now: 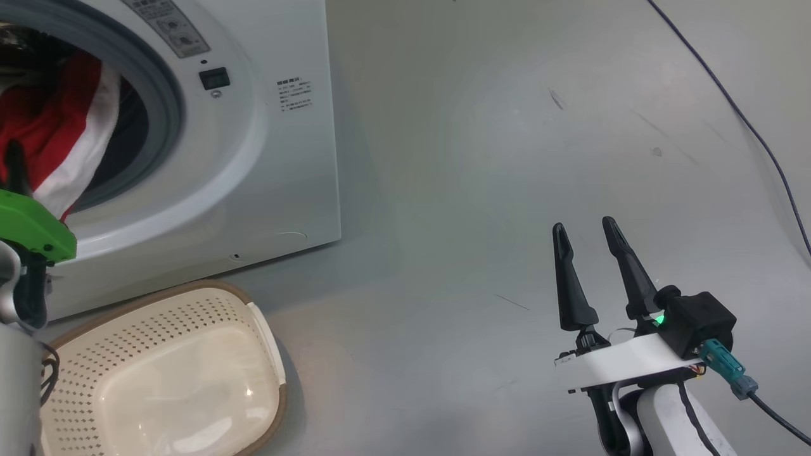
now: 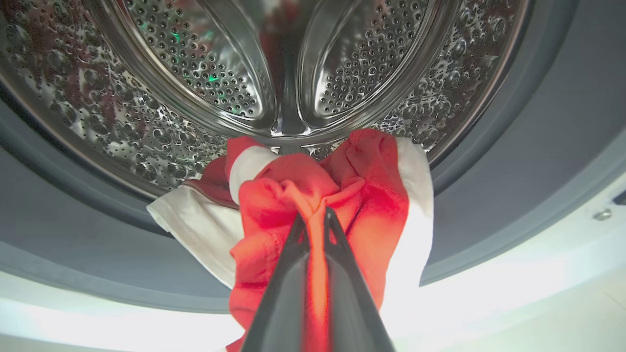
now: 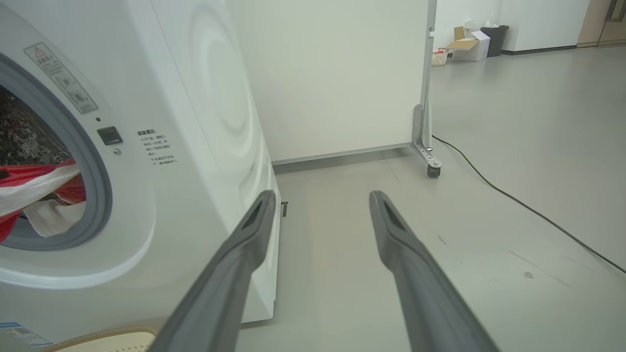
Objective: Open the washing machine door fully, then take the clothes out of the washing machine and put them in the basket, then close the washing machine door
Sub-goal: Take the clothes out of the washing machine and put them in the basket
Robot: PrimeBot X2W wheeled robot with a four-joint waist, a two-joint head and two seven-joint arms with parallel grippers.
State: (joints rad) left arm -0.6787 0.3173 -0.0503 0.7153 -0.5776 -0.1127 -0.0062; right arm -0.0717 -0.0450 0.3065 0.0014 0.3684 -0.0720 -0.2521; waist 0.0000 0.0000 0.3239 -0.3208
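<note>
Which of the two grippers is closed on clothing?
The left gripper: it pinches the red and white clothes at the mouth of the washing machine. The right gripper is open, fingers spread, holding nothing.

The washing machine (image 1: 279, 190) is plain white, with a grey rubber ring (image 1: 168, 98) at its mouth, a small sticker (image 1: 293, 95) of black text and a silver drum (image 2: 195, 73) dotted all over with holes. The clothes (image 1: 57, 133) are bright red with broad white panels. The basket (image 1: 127, 329) is cream, its sides patterned with rows of small holes, under a brown rim. The floor (image 1: 475, 158) is pale grey, crossed by a dark cable (image 1: 747, 122). The right gripper (image 1: 583, 225) is black on a white mount (image 1: 624, 361), and a cover (image 1: 31, 228) on the left arm is bright green.
</note>
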